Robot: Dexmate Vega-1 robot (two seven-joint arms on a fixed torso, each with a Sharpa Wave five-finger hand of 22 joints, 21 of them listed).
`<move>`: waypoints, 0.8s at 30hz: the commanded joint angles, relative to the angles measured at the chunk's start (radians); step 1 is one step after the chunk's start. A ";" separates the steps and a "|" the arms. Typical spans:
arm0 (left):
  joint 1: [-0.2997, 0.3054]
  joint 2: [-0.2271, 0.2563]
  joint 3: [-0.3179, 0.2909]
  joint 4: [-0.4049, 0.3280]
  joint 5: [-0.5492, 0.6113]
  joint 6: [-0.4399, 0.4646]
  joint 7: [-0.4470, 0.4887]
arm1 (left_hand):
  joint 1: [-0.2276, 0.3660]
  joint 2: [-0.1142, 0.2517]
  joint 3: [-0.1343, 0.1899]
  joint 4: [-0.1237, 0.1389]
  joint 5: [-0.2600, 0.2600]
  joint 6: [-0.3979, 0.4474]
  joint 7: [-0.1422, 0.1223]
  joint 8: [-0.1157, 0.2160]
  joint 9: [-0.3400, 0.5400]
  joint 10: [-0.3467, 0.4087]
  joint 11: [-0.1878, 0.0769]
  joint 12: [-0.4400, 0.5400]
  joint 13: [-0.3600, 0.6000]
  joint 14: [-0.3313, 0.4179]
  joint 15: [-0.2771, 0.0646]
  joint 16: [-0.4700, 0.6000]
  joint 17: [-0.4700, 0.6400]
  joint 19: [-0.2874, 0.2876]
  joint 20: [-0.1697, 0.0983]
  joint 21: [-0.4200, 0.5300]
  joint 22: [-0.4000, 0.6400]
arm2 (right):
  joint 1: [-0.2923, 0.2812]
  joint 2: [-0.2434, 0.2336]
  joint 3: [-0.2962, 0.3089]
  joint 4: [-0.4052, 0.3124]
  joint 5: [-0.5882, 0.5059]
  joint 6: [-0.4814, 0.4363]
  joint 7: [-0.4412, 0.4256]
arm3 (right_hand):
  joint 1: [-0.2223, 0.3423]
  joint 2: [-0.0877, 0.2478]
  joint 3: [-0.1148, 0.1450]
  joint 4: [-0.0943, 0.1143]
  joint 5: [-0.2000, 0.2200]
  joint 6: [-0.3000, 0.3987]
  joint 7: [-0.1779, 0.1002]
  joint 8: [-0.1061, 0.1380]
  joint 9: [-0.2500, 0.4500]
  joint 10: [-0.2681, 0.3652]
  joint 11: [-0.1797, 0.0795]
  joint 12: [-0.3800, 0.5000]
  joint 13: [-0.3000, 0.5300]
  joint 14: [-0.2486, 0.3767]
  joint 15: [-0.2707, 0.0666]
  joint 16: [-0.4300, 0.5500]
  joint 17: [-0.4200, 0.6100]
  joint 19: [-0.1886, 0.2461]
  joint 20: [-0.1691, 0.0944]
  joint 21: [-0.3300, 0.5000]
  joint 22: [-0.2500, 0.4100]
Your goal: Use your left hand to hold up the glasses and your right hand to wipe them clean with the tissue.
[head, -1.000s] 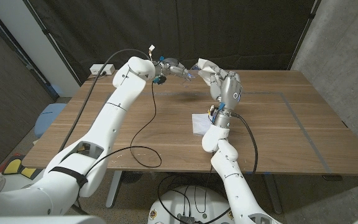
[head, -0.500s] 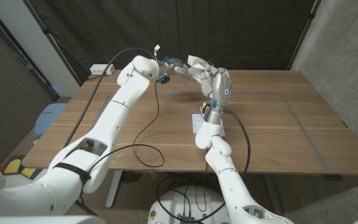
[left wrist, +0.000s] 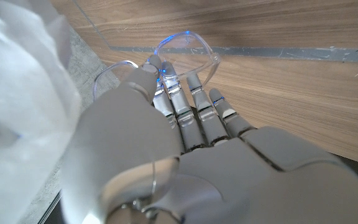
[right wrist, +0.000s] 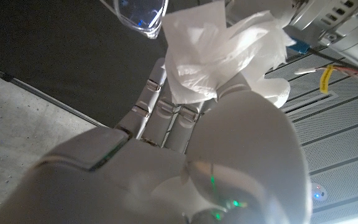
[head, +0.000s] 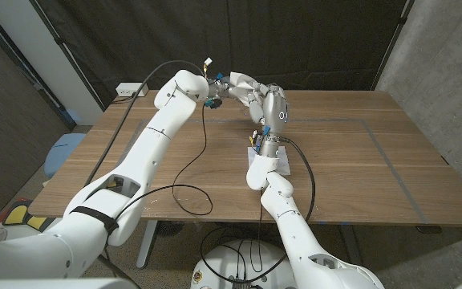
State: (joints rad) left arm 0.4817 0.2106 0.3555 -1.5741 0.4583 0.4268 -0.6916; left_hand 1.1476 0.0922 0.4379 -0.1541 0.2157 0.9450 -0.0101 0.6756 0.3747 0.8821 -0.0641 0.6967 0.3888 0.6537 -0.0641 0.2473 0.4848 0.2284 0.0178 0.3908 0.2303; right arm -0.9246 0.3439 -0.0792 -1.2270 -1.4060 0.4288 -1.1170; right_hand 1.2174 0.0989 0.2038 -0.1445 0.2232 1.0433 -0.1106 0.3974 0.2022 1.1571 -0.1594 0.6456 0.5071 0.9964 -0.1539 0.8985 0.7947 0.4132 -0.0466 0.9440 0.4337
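Desk (head: 359, 152): wooden, carries a white tissue pack (head: 257, 157) near the right forearm.

Left robot hand (head: 224, 85): raised above the desk, fingers closed on the glasses (left wrist: 185, 53). In the left wrist view the clear lenses stick out past the fingertips, frame gripped near the middle.

Right robot hand (head: 269, 108): raised just beside the left one, fingers closed on a crumpled white tissue (right wrist: 219, 53).

Relation: both hands meet in the air. In the right wrist view a lens (right wrist: 140, 14) sits just beyond the tissue, close; contact cannot be confirmed. Glasses lie from the right hand toward the robot's left and away.

Orientation: long axis of the glasses looks roughly crosswise to the left fingers; exact tilt not readable.

Judgement: wiping stage; next stroke runs along the lens, lightly, so the frame stays in the grip.
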 commanded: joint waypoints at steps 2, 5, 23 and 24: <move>-0.015 0.002 -0.007 0.008 -0.013 0.010 -0.090 | 0.007 0.004 0.006 0.000 0.009 0.064 0.063 -0.001 0.002 0.002 0.003 0.011 -0.001 0.009 -0.114 -0.002 0.004 -0.002 -0.001 0.007 0.003 | 0.065 -0.015 -0.005 0.104 -0.047 -0.008 0.000 | 0.010 -0.002 -0.010 0.003 0.009 0.011 -0.004 -0.005 0.006 0.004 0.002 -0.007 0.003 0.020 -0.077 0.013 0.012 -0.016 -0.073 0.016 0.002; -0.011 0.007 -0.009 -0.001 -0.011 0.006 -0.088 | 0.006 0.003 0.006 0.001 0.009 0.066 0.066 -0.002 0.001 0.004 0.003 0.013 -0.002 0.011 -0.115 -0.002 0.006 -0.002 -0.002 0.008 0.003 | 0.068 -0.020 -0.010 0.106 -0.054 -0.020 0.000 | 0.011 -0.002 -0.012 0.003 0.009 0.010 -0.003 -0.007 0.006 0.005 0.003 -0.008 0.004 0.019 -0.077 0.015 0.015 -0.023 -0.077 0.020 0.002; 0.028 0.038 -0.034 -0.091 -0.052 0.008 -0.112 | 0.003 -0.003 0.004 0.002 0.006 0.076 0.058 -0.002 0.005 0.005 0.001 0.019 -0.007 0.019 -0.113 0.000 0.013 -0.004 -0.004 0.016 0.003 | 0.040 -0.048 0.018 0.052 -0.046 -0.044 0.000 | 0.024 -0.003 -0.024 0.001 0.012 0.040 -0.012 -0.011 0.006 0.015 0.002 -0.021 0.000 0.004 -0.077 0.018 0.031 -0.058 -0.092 0.060 0.006; 0.027 0.039 -0.034 -0.091 -0.053 0.009 -0.111 | 0.003 -0.002 0.004 0.002 0.006 0.075 0.058 -0.002 0.005 0.005 0.001 0.019 -0.006 0.018 -0.113 0.000 0.013 -0.004 -0.004 0.016 0.003 | 0.040 -0.048 0.018 0.051 -0.046 -0.044 0.000 | 0.024 -0.003 -0.024 0.000 0.012 0.043 -0.012 -0.010 0.005 0.015 0.002 -0.022 0.001 0.002 -0.078 0.016 0.030 -0.059 -0.093 0.062 0.006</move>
State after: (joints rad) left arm 0.4902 0.2340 0.3332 -1.6209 0.4249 0.4289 -0.7931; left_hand 1.1476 0.0923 0.4390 -0.1531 0.2153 0.9489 -0.0138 0.6669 0.3748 0.8784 -0.0630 0.7125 0.3778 0.6645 -0.0641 0.2474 0.4940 0.2247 0.0141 0.3969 0.2301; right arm -0.8716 0.3155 -0.0778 -1.1465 -1.4530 0.4024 -1.1187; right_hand 1.2321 0.1006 0.1873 -0.1445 0.2310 1.0492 -0.1160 0.3777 0.2043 1.1605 -0.1559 0.6285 0.5104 1.0027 -0.1568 0.9100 0.8224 0.3613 -0.0411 0.9957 0.4386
